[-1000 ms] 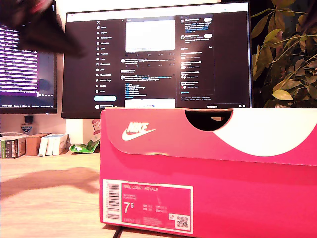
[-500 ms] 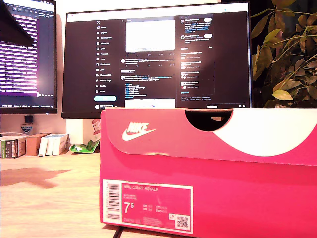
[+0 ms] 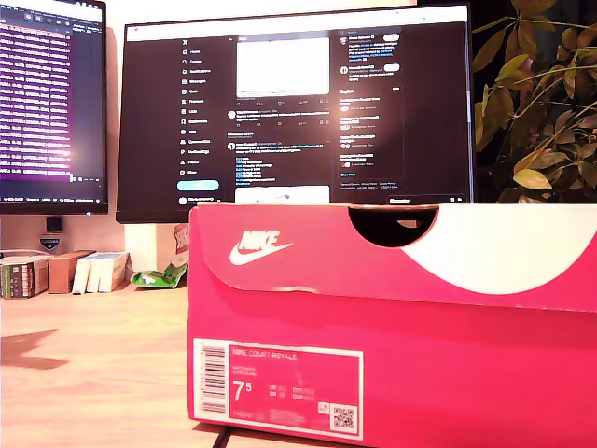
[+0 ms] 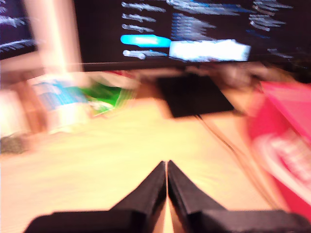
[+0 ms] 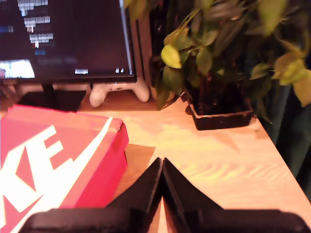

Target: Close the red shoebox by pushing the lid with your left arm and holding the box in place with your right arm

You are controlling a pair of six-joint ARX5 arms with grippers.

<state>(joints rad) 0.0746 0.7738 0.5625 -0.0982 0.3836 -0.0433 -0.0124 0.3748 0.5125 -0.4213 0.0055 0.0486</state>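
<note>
The red shoebox (image 3: pixel 401 327) sits near on the surface (image 3: pixel 93 373), filling the exterior view's right, lid down. My first tool (image 4: pixel 166 170) and second tool (image 5: pixel 162 167) hover beside it, jaws together, probably for pushing or bracing.

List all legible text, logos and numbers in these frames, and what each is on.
"NIKE COURT ROYALE": white-bordered red label on the red shoebox.
"7.5" (small 5): same label.
Nike swoosh logo with wordmark: box lid.
Large white "KE": lid top in the second wrist view.
Barcode, QR code and the label's fine print: too small to read.
Text on the monitor and the second monitor: too small or blurred.
</note>
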